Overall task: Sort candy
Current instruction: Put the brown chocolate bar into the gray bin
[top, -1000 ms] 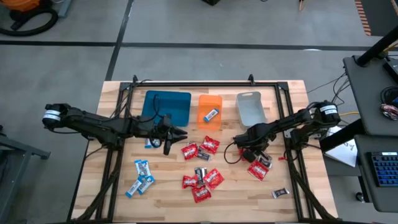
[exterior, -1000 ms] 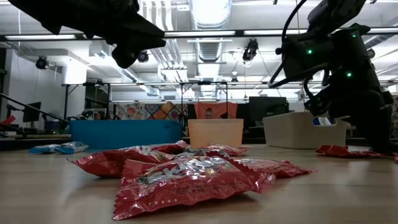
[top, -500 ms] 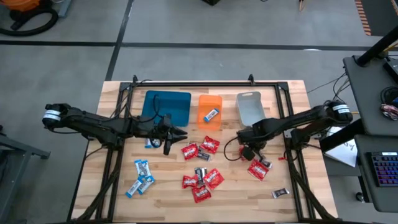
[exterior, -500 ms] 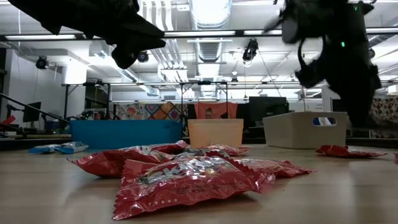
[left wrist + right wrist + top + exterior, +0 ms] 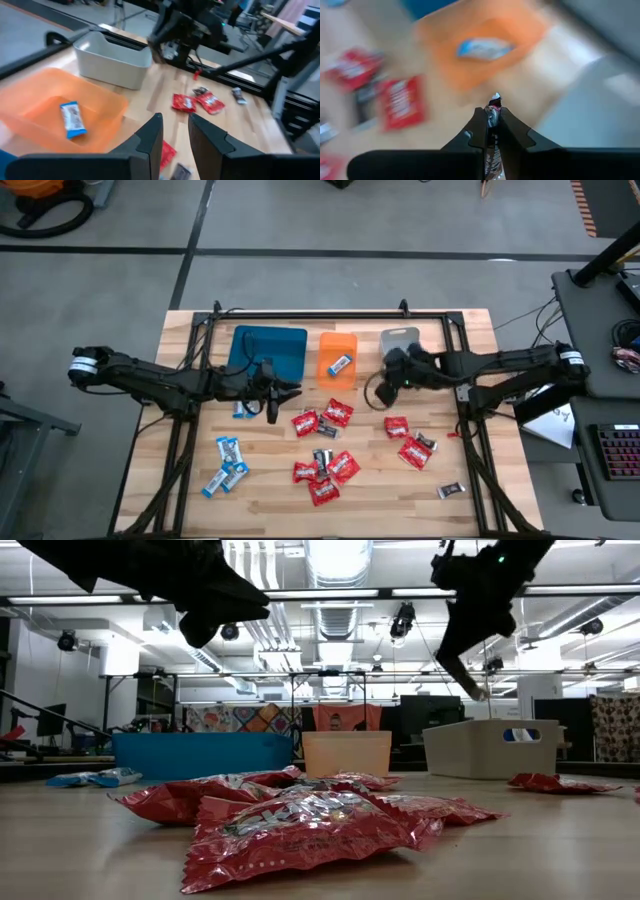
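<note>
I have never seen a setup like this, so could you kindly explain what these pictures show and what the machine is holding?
Two dark robot arms work at a wooden table. One picture looks straight down from above, one looks level across the tabletop, and two come from cameras on the arms' wrists. At the far edge stand a blue tray, an orange tray holding one blue-and-white candy, and a grey tray. Red candies, more blue-and-white ones and a few dark ones lie loose on the wood. The right gripper is shut on a small wrapped candy, raised near the grey tray. The left gripper hangs beside the blue tray, slightly open and empty.
</note>
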Tool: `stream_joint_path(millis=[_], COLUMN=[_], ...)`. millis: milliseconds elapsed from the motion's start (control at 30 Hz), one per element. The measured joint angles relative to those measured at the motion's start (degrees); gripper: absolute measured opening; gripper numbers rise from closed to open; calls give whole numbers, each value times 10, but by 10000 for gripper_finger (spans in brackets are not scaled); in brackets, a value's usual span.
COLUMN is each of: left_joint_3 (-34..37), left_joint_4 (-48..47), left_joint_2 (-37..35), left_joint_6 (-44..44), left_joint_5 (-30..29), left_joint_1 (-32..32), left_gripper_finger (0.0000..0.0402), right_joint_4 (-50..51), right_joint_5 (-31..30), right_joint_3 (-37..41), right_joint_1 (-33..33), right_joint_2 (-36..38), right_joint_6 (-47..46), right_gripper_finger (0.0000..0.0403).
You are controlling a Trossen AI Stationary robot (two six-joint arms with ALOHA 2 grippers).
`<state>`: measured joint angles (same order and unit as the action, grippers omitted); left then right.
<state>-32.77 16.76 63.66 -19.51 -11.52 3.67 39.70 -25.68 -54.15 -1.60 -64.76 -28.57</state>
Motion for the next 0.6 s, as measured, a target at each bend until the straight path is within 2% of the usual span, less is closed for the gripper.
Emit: stream_joint_path(millis=[100, 200, 267, 400, 600], left_joint_3=[-10, -24, -37, -62, -77], left_joint_4=[-16, -39, -62, -113, -145], left_joint_2=[0, 0, 0, 0, 0], left_joint_6=[20, 44, 53, 61, 77], left_joint_5=[-16, -21, -22, -22, -22], left_joint_1=[-5, -11, -13, -14, -14], left_gripper_finger=[77, 77, 77, 77, 77], right_joint_4=[3, 3, 5, 3, -2], right_joint_5=[-65, -95, -87, 12, 16], right_joint_3=[-2, 6, 15, 26, 44], right_joint_1=[-60, -131, -173, -231, -250], right_joint_2=[-2, -12, -23, -41, -55], right_joint_6=[35, 40, 39, 40, 46], right_gripper_finger=[22, 22, 23, 33, 83])
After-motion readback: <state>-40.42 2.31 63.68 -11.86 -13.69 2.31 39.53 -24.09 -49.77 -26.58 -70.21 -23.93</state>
